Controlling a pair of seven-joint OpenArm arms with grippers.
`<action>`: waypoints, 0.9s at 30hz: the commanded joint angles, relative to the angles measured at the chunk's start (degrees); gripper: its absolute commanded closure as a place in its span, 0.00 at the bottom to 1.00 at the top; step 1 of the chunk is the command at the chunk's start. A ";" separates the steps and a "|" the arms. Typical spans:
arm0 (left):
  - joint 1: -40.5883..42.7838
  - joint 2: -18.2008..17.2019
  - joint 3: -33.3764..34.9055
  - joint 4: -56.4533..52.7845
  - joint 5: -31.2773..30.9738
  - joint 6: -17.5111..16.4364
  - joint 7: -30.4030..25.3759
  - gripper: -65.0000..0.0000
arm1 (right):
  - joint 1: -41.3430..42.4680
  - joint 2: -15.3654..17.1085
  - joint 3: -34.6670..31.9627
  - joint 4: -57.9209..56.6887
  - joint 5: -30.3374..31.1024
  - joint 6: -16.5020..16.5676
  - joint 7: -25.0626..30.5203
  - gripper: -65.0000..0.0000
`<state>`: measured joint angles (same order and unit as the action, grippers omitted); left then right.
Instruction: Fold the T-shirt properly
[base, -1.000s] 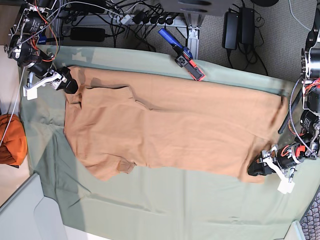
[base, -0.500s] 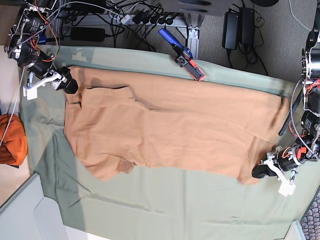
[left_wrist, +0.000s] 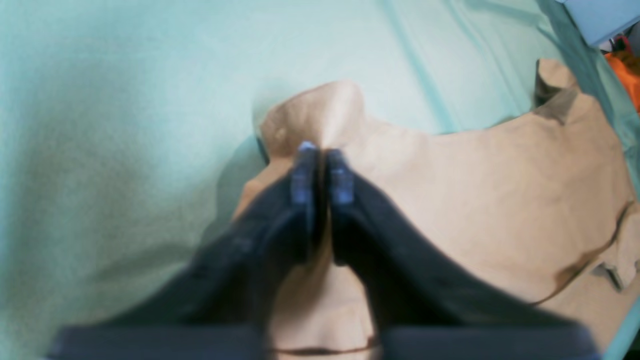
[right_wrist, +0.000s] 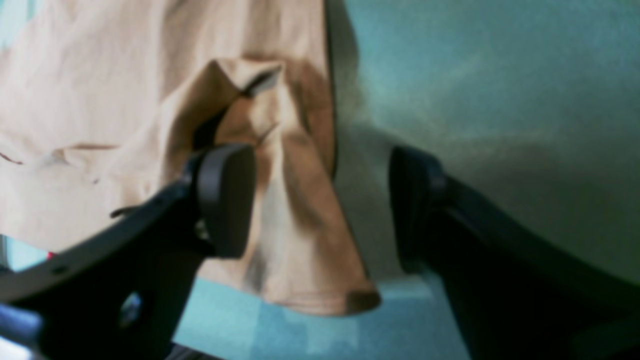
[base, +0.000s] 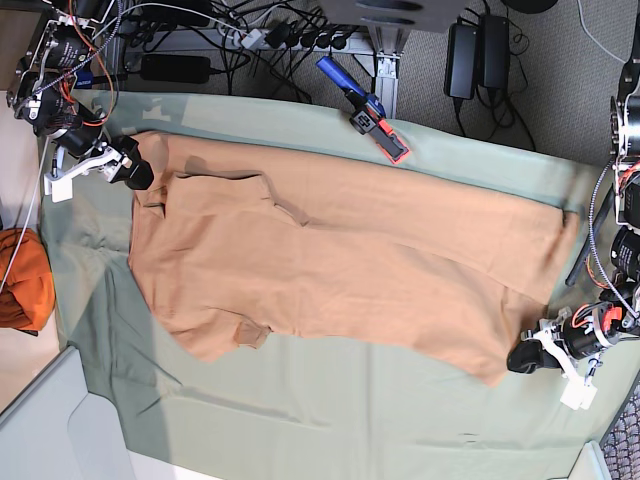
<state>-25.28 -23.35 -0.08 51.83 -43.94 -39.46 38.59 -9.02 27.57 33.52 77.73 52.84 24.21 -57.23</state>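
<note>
Base view: T-shirt (base: 340, 260) lay across green cloth (base: 300, 410) with its far side folded over in a long strip, collar end toward the view's left, hem end toward its right.
Left gripper (base: 522, 357): sat at the hem corner on the view's right; in the left wrist view its tips (left_wrist: 320, 167) were pressed nearly together with a pinch of tan fabric between them, the corner bunched up just beyond.
Right gripper (base: 135, 165): sat at the shirt's upper corner on the view's left; in the right wrist view its pads (right_wrist: 225, 200) stood wide apart, one over rumpled fabric, the other over bare cloth, gripping nothing.
Orange bundle (base: 25, 280): lay off the cloth at the left edge.
Blue tool (base: 362, 108): lay on the cloth's far edge.
</note>
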 joint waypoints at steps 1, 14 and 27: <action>-1.66 -0.79 -0.37 0.98 -0.92 -0.54 -1.09 0.70 | 0.11 1.14 0.37 0.28 -1.29 5.62 -0.15 0.33; -1.51 -2.14 -0.35 0.13 9.09 2.84 -9.22 0.47 | 0.11 1.14 0.37 0.28 -1.36 5.62 -0.15 0.33; -1.38 1.01 -0.37 -7.61 8.59 2.67 -10.54 0.47 | 0.09 1.14 0.37 0.28 -1.38 5.62 -0.22 0.33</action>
<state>-25.10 -21.71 -0.19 43.55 -34.52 -36.47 29.04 -9.04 27.59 33.52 77.73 52.66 24.21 -57.06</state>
